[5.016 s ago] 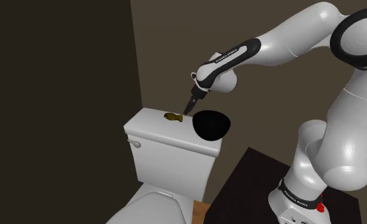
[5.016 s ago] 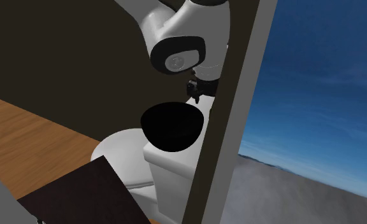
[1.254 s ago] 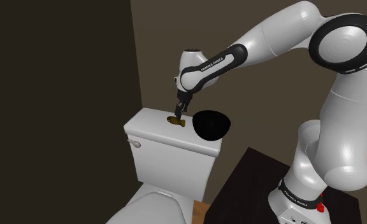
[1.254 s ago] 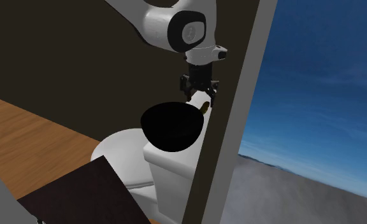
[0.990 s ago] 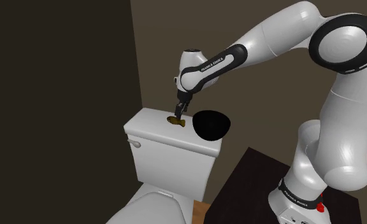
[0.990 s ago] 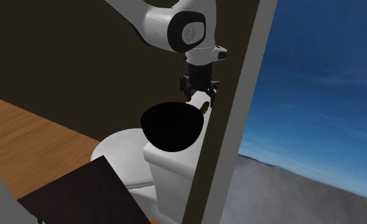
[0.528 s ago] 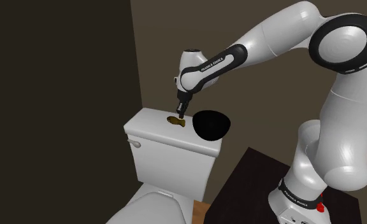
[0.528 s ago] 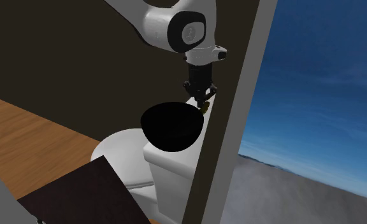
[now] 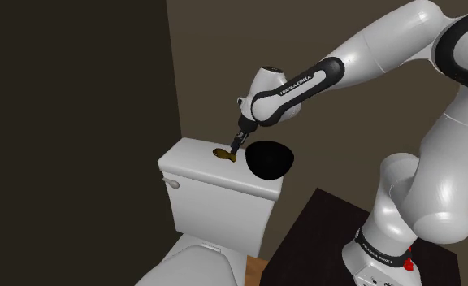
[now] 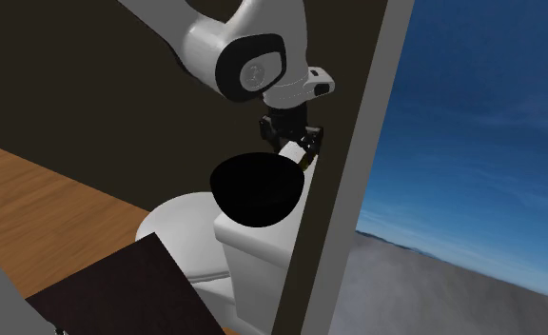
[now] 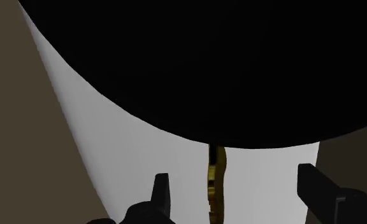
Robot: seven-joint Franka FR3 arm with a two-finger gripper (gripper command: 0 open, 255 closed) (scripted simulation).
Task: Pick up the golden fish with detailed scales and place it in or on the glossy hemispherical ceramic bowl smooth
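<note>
Wrist view: gripper [image 11: 233, 176] open, fingers [image 11: 160, 191] wide apart, holding nothing. Golden fish [image 11: 215, 184] lies between fingers, untouched by either, nearer one than other, on white toilet tank lid [image 11: 112, 146]. Black bowl [image 11: 239, 63] just beyond fish, on same lid; whether the two touch, cannot tell. Shoulder view: gripper [image 9: 235, 147] tilted, tips right above fish [image 9: 223, 153]; bowl [image 9: 269, 159] just beside fish on shoulder view's right. White arm [image 9: 362, 61] arches over from dark stand [image 9: 322, 236]. Toilet seat [image 9: 193, 262] below tank.
</note>
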